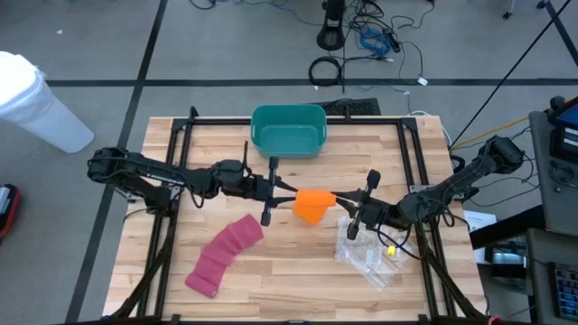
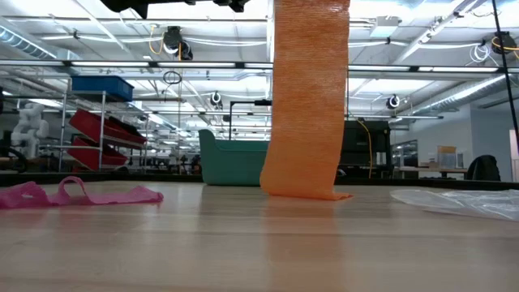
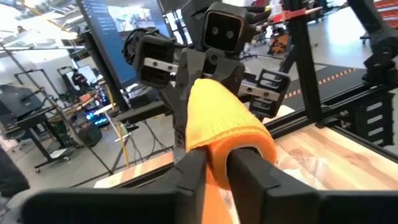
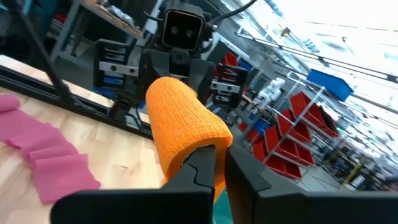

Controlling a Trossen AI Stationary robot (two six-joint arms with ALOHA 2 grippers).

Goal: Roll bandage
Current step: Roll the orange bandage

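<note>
The orange bandage (image 1: 312,204) hangs over the middle of the bench (image 1: 298,280), with the left pincer slightly open at one end and the right pincer (image 1: 348,206) clenched on the other. It is woven, crinkly crepe, draped between them as a broad band whose tail touches the wood, so most rolling looks left to do. A pink bandage (image 1: 224,253) lies unrolled nearby.

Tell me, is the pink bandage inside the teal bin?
No, the pink bandage lies unrolled on the wooden table, near its front left, well apart from the teal bin at the back edge.
</note>
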